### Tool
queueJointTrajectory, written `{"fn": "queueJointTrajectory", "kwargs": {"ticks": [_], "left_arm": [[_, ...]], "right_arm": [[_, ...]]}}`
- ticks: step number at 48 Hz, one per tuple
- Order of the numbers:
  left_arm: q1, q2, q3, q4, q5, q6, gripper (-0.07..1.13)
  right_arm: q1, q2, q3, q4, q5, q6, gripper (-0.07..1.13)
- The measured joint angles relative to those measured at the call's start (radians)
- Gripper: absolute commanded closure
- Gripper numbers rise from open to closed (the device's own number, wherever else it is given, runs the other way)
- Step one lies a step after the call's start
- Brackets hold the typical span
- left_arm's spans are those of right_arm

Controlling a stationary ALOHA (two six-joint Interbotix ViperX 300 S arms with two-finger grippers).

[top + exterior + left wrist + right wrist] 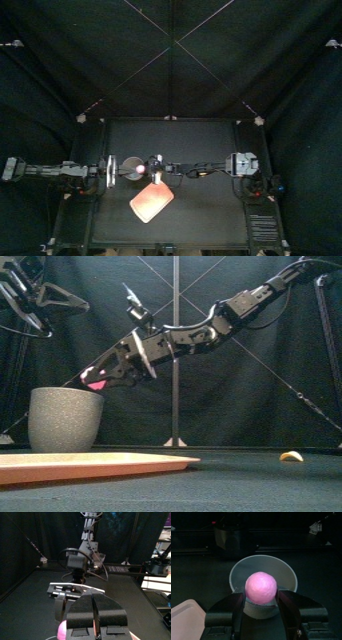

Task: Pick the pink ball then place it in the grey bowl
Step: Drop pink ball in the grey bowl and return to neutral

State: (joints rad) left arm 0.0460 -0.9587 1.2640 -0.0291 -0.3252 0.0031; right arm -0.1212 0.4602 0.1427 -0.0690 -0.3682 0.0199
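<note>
Now right gripper (261,594) squeezing pink ball (261,587) between jaws, hanging over mouth of grey bowl (241,564) near tabletop's left edge. Ball looking light, smooth, probably squashy, prone to rolling: gripping across widest middle suits. Meanwhile left gripper (95,602) resting by left edge, jaws pressed together.

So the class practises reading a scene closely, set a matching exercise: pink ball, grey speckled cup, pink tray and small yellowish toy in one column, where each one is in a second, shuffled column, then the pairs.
Things
1. pink ball
2. grey speckled cup
3. pink tray
4. small yellowish toy

Places
A. flat on the table, nearest its front edge
B. held in the right hand, above the cup
C. alone on the table, far right in the front view
D. upright on the table, left in the front view

Pairs: 1-B, 2-D, 3-A, 4-C
</note>
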Motion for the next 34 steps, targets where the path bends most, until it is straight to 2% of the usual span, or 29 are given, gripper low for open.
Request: {"fn": "queueJointTrajectory", "kwargs": {"ticks": [9, 26, 34], "left_arm": [[0.000, 0.000, 0.000, 0.002, 0.000, 0.000, 1.03], [0.002, 0.000, 0.008, 0.002, 0.000, 0.000, 1.03], [0.002, 0.000, 0.008, 0.003, 0.000, 0.000, 1.03]], "right_arm": [[0.000, 0.018, -0.029, 0.025, 0.008, 0.002, 0.15], [-0.002, -0.005, 0.009, 0.032, 0.012, -0.003, 0.14], [-0.002, -0.137, 0.137, 0.034, 0.002, 0.002, 0.14]]}}
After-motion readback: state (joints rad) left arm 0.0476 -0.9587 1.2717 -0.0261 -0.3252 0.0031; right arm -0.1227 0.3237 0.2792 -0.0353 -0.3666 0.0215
